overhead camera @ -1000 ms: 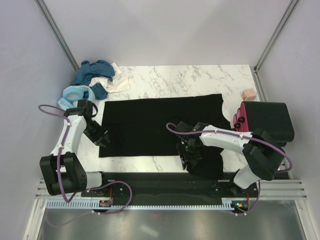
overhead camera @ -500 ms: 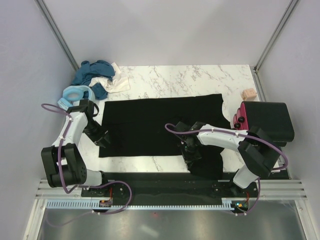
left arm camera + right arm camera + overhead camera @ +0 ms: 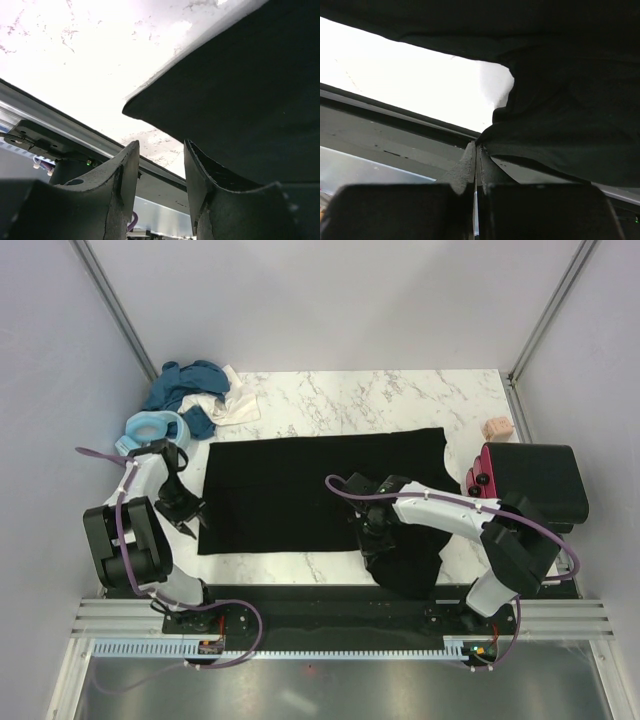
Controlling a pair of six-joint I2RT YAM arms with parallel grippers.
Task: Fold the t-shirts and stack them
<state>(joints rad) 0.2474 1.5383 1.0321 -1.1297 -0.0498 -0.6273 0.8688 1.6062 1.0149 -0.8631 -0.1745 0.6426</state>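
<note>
Beside black t-shirt (image 3: 300, 490), left gripper (image 3: 160, 150) parted, right gripper (image 3: 476, 146) pinching it

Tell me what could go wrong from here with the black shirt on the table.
1. The right gripper is shut on just the near edge of the black t-shirt. So thin a bite may slip once the cloth is lifted.
2. The left gripper stands open with the shirt's corner ahead of its fingers, not between them. Closing now could miss, and a one-sided lift would likely skew the fold.
</note>
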